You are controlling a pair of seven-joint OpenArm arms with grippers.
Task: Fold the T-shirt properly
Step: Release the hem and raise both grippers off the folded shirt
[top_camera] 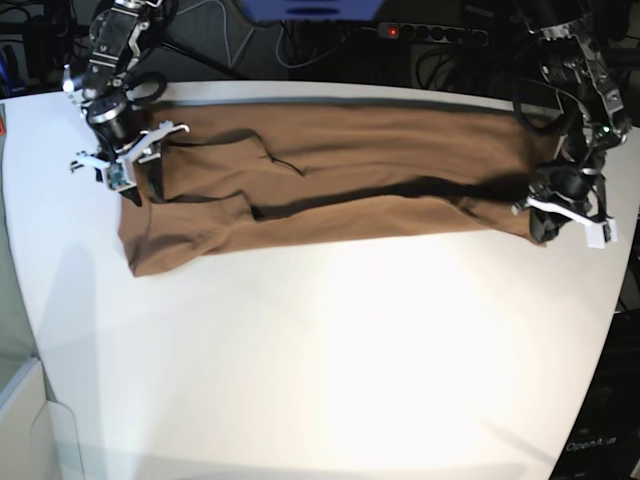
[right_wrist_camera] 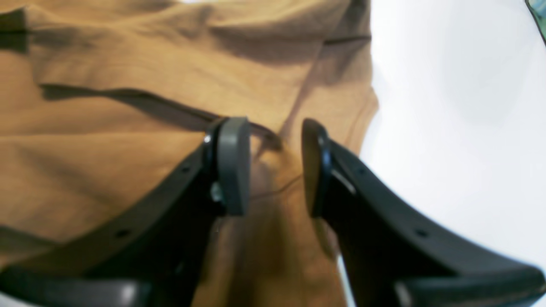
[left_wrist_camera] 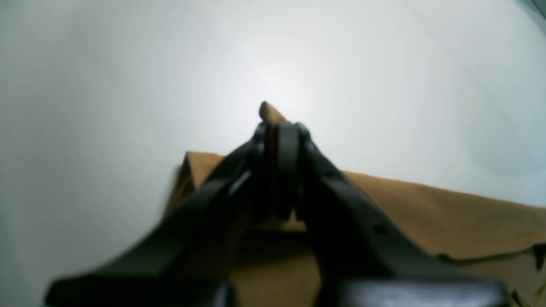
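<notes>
1. Left gripper [left_wrist_camera: 279,170]: pinching the T-shirt [left_wrist_camera: 426,213] at one lower corner. Right gripper [right_wrist_camera: 273,170]: fingers spread above the opposite side of the cloth, pinching nothing.
2. T-shirt: plain brown, lying across the white table [top_camera: 330,370] as a wide, partly folded band with loose layers and wrinkles.
3. Edges: one lower corner hangs toward the near side of the table, below the right gripper. Bare tabletop extends nearside of the T-shirt, between both arms.
4. View difference: the right wrist view shows an overlapping flap and seam between the fingertips; the base view hides these behind the gripper.
</notes>
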